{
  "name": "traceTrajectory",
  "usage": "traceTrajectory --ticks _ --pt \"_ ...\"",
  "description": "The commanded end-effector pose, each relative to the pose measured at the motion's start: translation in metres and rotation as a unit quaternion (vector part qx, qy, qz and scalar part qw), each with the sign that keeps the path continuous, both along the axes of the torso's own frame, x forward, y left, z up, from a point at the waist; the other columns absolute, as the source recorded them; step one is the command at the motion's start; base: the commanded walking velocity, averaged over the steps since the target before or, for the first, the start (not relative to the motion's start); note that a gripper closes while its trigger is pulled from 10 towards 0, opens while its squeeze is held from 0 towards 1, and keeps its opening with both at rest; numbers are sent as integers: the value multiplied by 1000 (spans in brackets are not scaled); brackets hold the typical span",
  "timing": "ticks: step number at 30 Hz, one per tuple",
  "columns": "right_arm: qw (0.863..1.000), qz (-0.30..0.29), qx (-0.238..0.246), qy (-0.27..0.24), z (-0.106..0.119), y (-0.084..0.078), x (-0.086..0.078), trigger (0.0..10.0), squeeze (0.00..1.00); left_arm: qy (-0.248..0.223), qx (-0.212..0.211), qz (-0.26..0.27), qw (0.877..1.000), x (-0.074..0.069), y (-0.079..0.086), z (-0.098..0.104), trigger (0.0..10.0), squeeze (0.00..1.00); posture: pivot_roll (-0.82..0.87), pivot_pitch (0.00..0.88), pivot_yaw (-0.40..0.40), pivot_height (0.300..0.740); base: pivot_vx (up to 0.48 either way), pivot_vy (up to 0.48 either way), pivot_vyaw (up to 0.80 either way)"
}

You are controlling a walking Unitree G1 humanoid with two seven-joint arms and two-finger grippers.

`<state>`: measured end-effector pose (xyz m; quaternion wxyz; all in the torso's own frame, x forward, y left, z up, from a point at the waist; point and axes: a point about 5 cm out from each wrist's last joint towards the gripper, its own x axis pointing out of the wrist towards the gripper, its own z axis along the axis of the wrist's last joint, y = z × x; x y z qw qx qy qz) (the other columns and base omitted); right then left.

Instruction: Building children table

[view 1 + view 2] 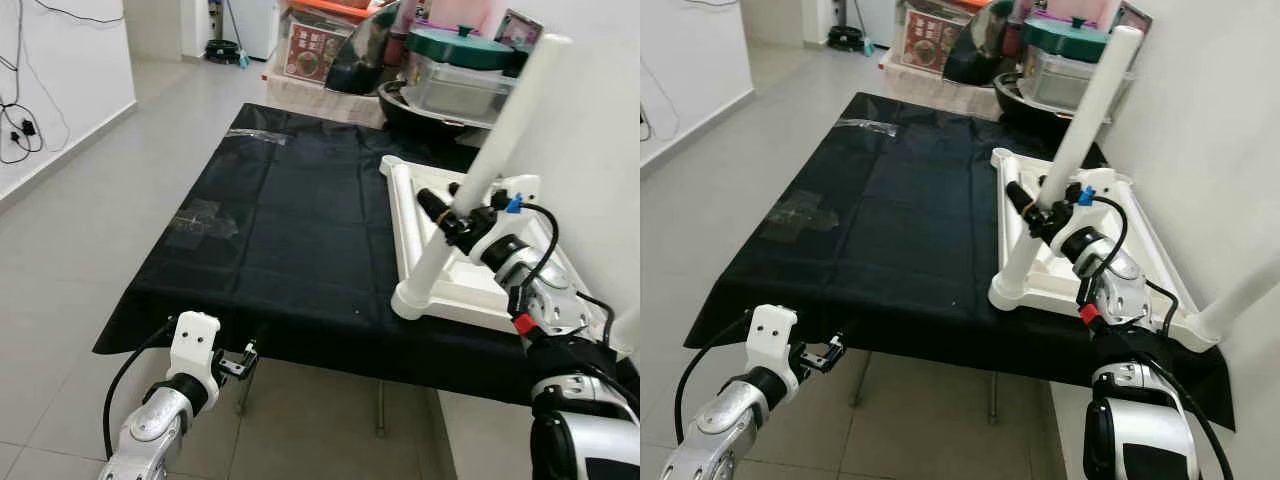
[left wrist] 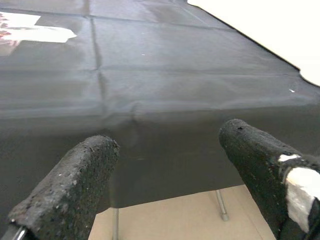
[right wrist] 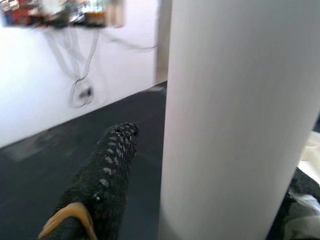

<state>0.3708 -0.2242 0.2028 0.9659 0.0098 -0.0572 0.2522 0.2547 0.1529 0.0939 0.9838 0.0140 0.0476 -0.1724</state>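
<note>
White plastic table leg (image 1: pixel 478 180) stands tilted in the corner socket of the upturned tabletop (image 1: pixel 462 281) on my black-covered desk (image 1: pixel 290 230). My right tool (image 1: pixel 447 214) appears clamped around its middle; my left tool (image 1: pixel 243 362) hangs open at the desk's front edge.

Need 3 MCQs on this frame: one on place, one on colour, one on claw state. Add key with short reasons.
1. Where does the white tabletop lie?
A. On the floor
B. Upside down on the black-covered table, robot's right side
C. Against the left wall

2. What colour is the leg in the right claw?
A. White
B. Black
C. Green

3. What state is the left claw in?
A. Shut on the cloth
B. Shut on a leg
C. Open, holding nothing

Key: 1 B, the tabletop rests on the black cloth at the right edge. 2 A, the tube is plain white. 3 C, the left wrist view shows the fingers apart with only cloth beyond them.
</note>
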Motion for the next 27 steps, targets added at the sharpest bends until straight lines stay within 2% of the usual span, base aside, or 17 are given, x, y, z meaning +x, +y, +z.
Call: traceTrajectory --ticks 1,2,3,4,5,9,10,11,12,13,14,15,16,17,23,24,27 --pt "999 31 -27 28 -15 11 -1 7608 0 7 -1 -9 1000 0 -4 -3 10000 0 72 0 -166 740 0 0 0" --pt "999 31 -27 28 -15 11 -1 7608 0 7 -1 -9 1000 0 -4 -3 10000 0 72 0 -166 740 0 0 0" --pt "998 28 -49 36 -20 11 0 980 0 7 -1 -10 1000 0 -4 -3 10000 0 73 0 -166 740 0 0 0" --pt "998 28 -49 36 -20 11 0 980 0 7 -1 -10 1000 0 -4 -3 10000 0 73 0 -166 740 0 0 0" --pt "994 -28 -86 60 -31 5 4 0 0 6 0 -10 1000 0 -4 -3 10000 0 77 0 -165 740 0 0 0" --pt "982 -121 -106 103 -44 -7 7 0 0 5 2 -10 1000 0 -3 -3 10000 0 77 0 -162 740 0 0 0" --pt "967 -205 -97 119 -49 -17 8 0 0 5 2 -11 1000 0 -3 -3 10000 0 72 0 -161 740 0 0 0" --pt "967 -205 -97 119 -49 -17 8 0 0 5 2 -11 1000 0 -3 -3 10000 0 72 0 -161 740 0 0 0" --pt "948 -284 -78 122 -49 -26 7 0 0 5 2 -11 1000 0 -3 -3 10000 0 72 0 -161 740 0 0 0" --pt "910 -397 -48 108 -47 -39 2 0 0 5 2 -11 1000 0 -3 -3 10000 0 68 0 -160 740 0 0 0" --pt "910 -397 -48 108 -47 -39 2 0 0 5 2 -11 1000 0 -3 -3 10000 0 68 0 -160 740 0 0 0" --pt "886 -453 -26 100 -50 -31 -5 0 0 6 1 -12 1000 0 -4 -3 10000 0 64 0 -157 740 0 0 0" --pt "886 -453 -26 100 -50 -31 -5 0 0 6 1 -12 1000 0 -4 -3 10000 0 64 0 -157 740 0 0 0" --pt "872 -481 -12 93 -52 -25 -12 0 0 6 1 -12 1000 0 -5 -3 10000 0 62 0 -156 740 0 0 0" --pt "880 -465 8 92 -57 14 -24 0 0 10 0 -15 1000 -1 -7 -5 10000 0 55 0 -157 740 0 0 0" --pt "884 -455 9 104 -58 18 -19 10000 0 10 -1 -14 1000 -1 -7 -5 10000 0 55 0 -157 740 0 0 0" --pt "894 -436 7 104 -55 19 -13 10000 0 10 -1 -13 1000 -1 -7 -6 10000 0 53 0 -158 740 0 0 0"
